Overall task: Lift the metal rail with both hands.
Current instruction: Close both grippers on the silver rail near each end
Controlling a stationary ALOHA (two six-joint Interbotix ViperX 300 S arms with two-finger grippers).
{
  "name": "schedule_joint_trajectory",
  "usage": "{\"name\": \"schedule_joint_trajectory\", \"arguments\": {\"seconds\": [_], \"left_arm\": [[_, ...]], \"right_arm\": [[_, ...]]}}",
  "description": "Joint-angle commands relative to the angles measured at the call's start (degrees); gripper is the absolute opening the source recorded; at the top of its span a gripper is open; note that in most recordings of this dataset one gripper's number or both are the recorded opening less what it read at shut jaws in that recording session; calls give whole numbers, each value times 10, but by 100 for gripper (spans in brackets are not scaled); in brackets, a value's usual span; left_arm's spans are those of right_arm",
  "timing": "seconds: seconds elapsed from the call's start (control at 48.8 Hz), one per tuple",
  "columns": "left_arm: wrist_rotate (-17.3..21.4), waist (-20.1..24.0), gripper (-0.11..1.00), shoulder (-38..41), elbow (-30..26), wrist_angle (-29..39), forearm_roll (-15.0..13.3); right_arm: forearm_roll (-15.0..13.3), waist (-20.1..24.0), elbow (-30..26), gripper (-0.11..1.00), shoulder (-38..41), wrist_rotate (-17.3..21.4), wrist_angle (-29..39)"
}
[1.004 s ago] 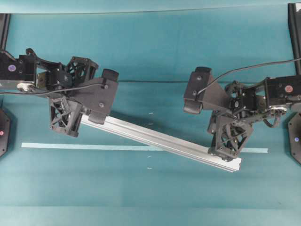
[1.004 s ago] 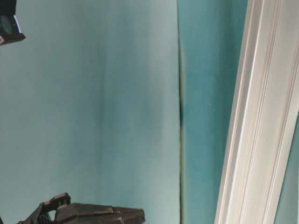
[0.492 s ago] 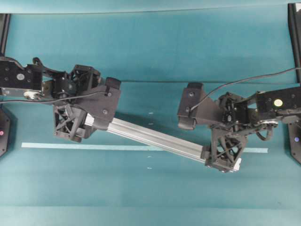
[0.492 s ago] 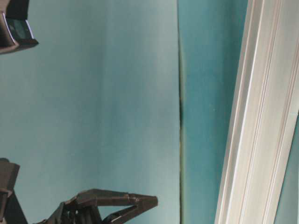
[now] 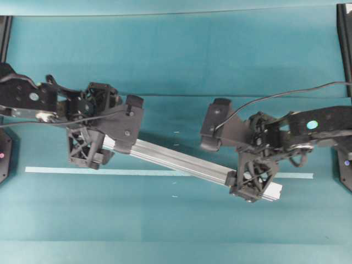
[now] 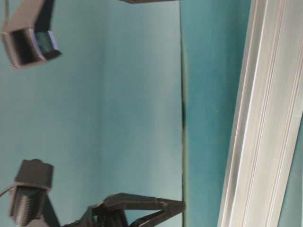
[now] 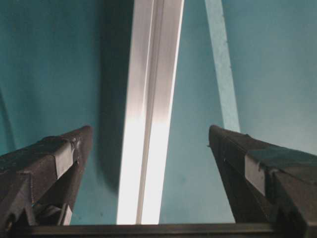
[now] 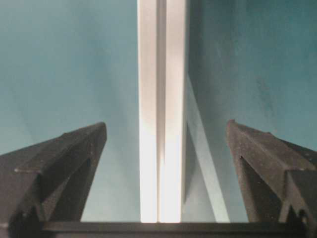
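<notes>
The metal rail is a long silver grooved bar lying slanted on the teal table, high on the left and low on the right, crossing the tape strip. My left gripper hangs over its left end, open. In the left wrist view the rail runs between the spread fingers of the left gripper with gaps on both sides. My right gripper is open over the right end. In the right wrist view the rail sits centred within the right gripper, touching neither finger.
A thin pale tape strip runs across the table under the rail, and the tape also shows in the left wrist view. Black arm bases stand at both side edges. In the table-level view the rail fills the right side.
Both grippers have spread from nearly shut above the rail to wide open. The left one has come down, the right one has shifted a little left. The rail has stayed in place.
</notes>
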Motion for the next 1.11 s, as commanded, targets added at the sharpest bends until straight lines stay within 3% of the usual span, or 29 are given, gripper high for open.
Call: {"name": "schedule_joint_trajectory", "arguments": {"seconds": [0.0,1.086], "left_arm": [[-4,1,98,6,1,-12,1],[7,30,98,94,53,-115,1]], "right_arm": [[4,4,-2,98,17,-1,-4],[9,13,59,98,75,4,-76]]}}
